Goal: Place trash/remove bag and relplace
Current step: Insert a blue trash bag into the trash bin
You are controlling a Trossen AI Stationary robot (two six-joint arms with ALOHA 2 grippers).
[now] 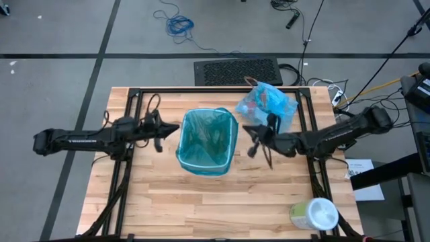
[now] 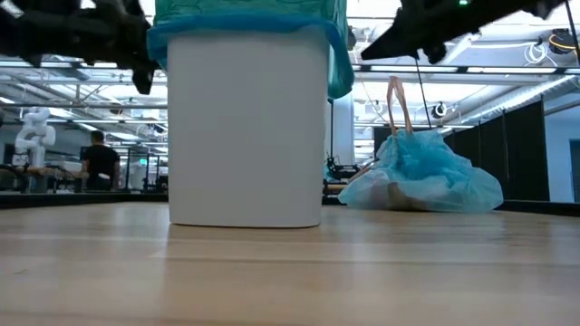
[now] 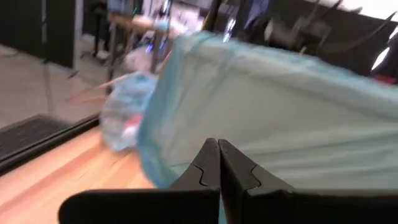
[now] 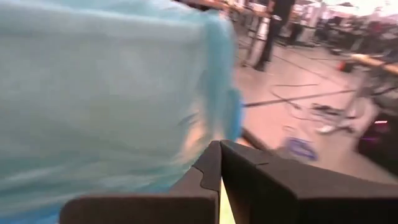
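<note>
A white bin (image 1: 207, 142) (image 2: 245, 127) stands at the table's middle, lined with a teal-green plastic bag (image 1: 209, 131) whose edge is folded over the rim. The light-blue bag (image 1: 267, 104) (image 2: 421, 177) sits bunched on the table at the far right of the bin. Brown and reddish trash shows dimly through its skin. My left gripper (image 1: 175, 127) (image 3: 217, 143) hovers shut just left of the bin. My right gripper (image 1: 248, 131) (image 4: 219, 144) hovers shut just right of the bin, near the light-blue bag. Neither has anything between its fingers.
A white-and-green wipes tub (image 1: 314, 214) stands upright near the table's front right corner. A black mat (image 1: 236, 70) and cables lie on the floor past the far edge. The near half of the table is bare wood (image 1: 201, 208). A person (image 2: 98, 161) sits far off in the room.
</note>
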